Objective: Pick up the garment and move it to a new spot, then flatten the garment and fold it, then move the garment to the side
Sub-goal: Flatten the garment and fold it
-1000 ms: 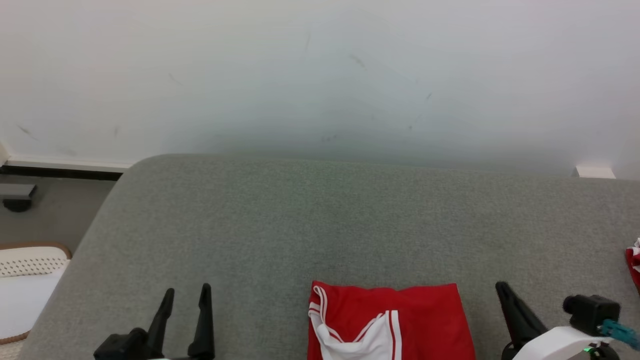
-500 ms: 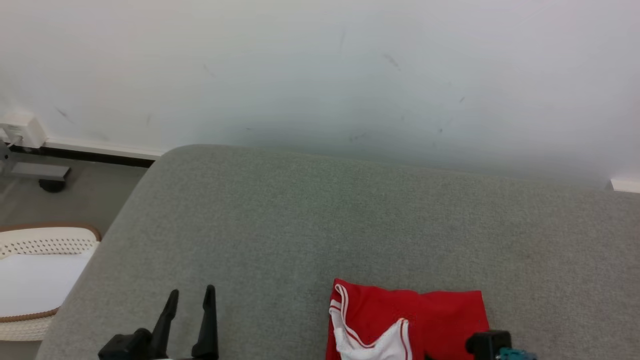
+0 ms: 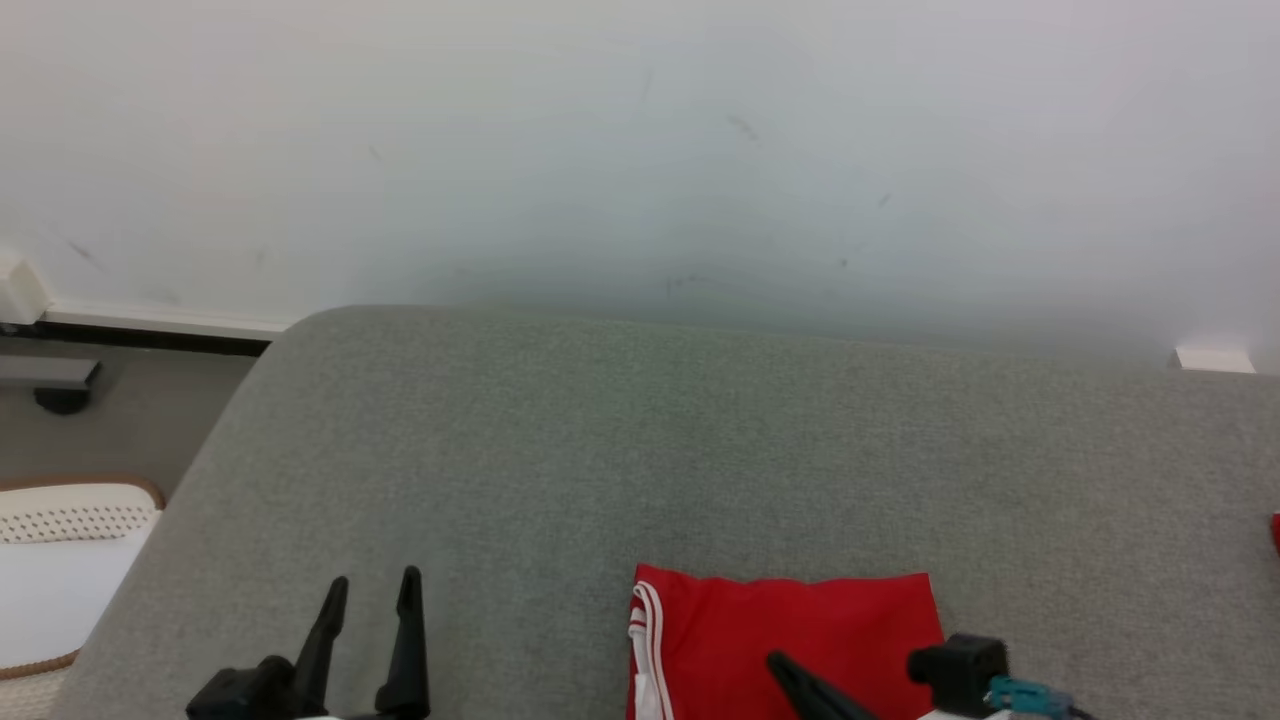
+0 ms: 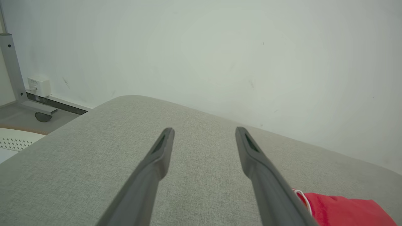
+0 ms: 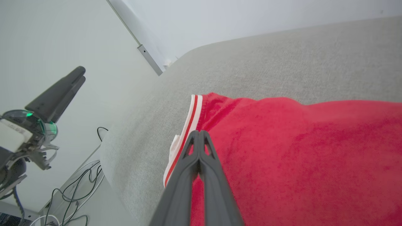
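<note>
The red garment (image 3: 790, 620) with white and red trim lies folded on the grey cushion (image 3: 640, 450), near its front edge. My right gripper (image 3: 778, 660) lies low over the garment's left part, shut; in the right wrist view its fingers (image 5: 198, 135) press together just inside the striped trim of the garment (image 5: 298, 150), and no cloth shows between them. My left gripper (image 3: 373, 578) hovers open over bare cushion to the left of the garment. In the left wrist view the left gripper (image 4: 204, 130) holds nothing, and the garment (image 4: 342, 210) shows at the lower right.
A white perforated basket (image 3: 60, 540) stands on the floor off the cushion's left edge, with a grey caster foot (image 3: 60, 385) behind it. A pale wall runs behind the cushion. A scrap of red cloth (image 3: 1276, 530) shows at the right edge. Cables (image 5: 75, 175) lie on the floor.
The head camera shifted a little. My right gripper moved left from beside the garment to over it and shut. Less of the garment's white panel shows. The left gripper stayed put.
</note>
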`<state>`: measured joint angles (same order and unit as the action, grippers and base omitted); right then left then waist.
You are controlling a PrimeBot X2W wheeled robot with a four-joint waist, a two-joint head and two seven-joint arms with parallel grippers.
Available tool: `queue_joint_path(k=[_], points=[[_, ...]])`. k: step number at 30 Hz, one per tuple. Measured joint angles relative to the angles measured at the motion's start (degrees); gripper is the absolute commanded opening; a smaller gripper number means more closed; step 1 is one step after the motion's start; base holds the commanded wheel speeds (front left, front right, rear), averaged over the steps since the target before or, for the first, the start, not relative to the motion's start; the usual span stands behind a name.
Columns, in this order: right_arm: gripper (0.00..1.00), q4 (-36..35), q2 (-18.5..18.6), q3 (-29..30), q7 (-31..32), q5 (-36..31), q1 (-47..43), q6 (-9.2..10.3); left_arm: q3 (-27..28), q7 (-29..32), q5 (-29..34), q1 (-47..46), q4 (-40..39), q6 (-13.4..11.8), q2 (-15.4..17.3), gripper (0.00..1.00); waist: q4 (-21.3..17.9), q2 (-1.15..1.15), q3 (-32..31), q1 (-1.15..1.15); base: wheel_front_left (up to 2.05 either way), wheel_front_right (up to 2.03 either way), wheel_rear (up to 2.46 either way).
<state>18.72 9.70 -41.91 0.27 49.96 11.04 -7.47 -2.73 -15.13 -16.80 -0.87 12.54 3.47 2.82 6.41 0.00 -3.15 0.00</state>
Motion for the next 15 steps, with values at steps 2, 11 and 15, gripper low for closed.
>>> queue_joint_path(k=[2, 11, 15], points=[[0.00, -1.30, 1.56, 1.22, -2.11, 0.05, 1.00, 0.00, 0.20, 0.00, 0.01, 0.00, -0.20, 0.01, 0.00, 1.00, -0.86, 0.00, -0.07, 0.00, 0.00, 0.00, 0.00], [0.50, -5.82, 7.93, 12.48, -10.99, -3.68, 2.52, 0.00, 1.53, 0.00, 0.26, 0.08, -1.90, 0.02, -0.01, 1.00, -4.81, 0.00, -0.48, 0.00, 0.00, 0.00, 0.00], [1.00, -7.55, 9.09, 18.15, -12.29, -7.50, 2.11, 0.00, 2.09, 0.00, 1.11, 0.08, -2.93, 0.10, -0.01, 1.00, -6.41, 0.00, -0.62, 0.00, 0.00, 0.00, 0.00]])
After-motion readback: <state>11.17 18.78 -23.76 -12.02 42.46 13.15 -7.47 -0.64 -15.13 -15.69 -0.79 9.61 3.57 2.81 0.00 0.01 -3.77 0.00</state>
